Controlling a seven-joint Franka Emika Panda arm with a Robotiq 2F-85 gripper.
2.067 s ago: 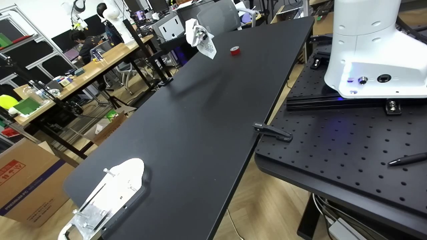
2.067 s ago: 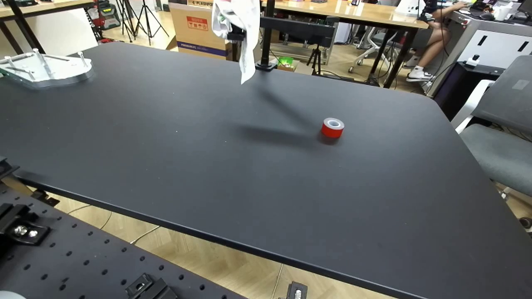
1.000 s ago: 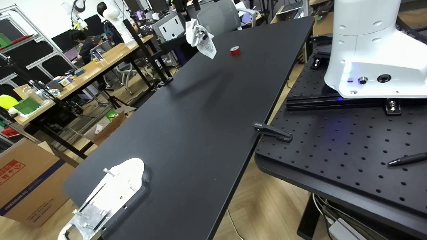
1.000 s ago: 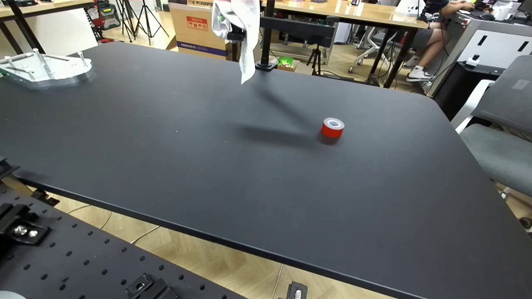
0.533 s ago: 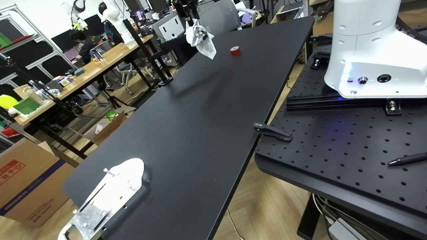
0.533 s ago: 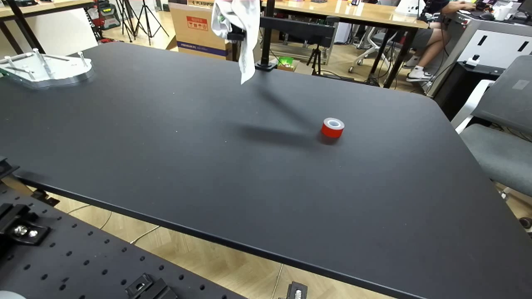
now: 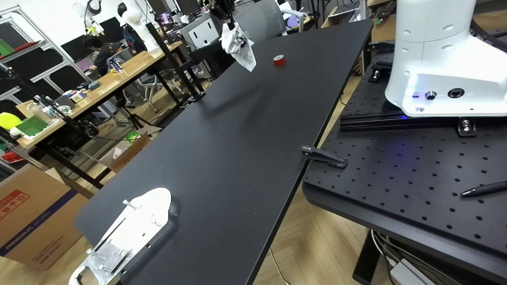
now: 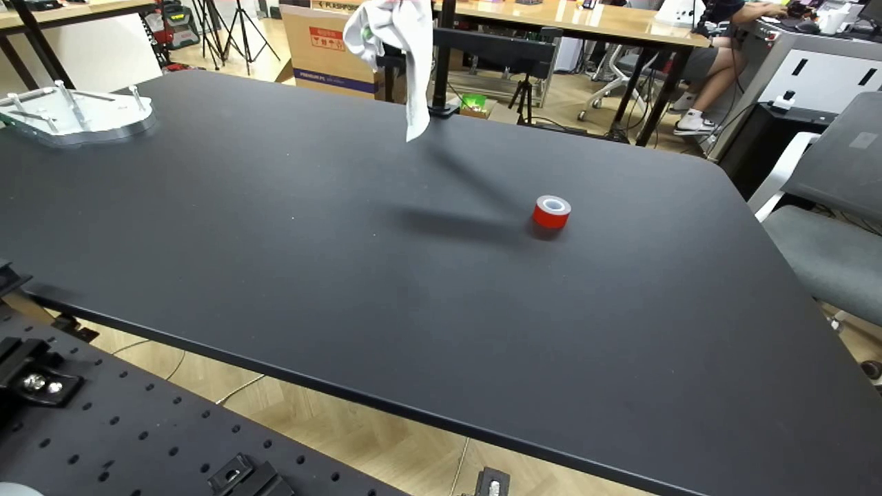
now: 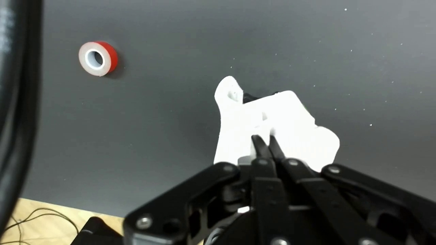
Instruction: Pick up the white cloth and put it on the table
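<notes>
Watching the end effector (image 9: 263, 137) pinch the white cloth (image 9: 289, 126), jaws nearly together. Cloth hangs over the table (image 8: 482, 331); I see it against the long edge opposite the robot base (image 7: 439, 59). Red tape roll (image 8: 551, 213) sits apart, toward the short edge by the chair (image 8: 841, 165).

Robot base (image 7: 435, 63) white, smooth, rounded; bluish glow beside silver round connector (image 7: 431, 95). Gripper (image 9: 263, 137) black, angular, with 2 narrow fingers (image 9: 260, 149) and silver screws (image 9: 144, 223). Thick black cabling (image 9: 25, 68) in wrist view.
</notes>
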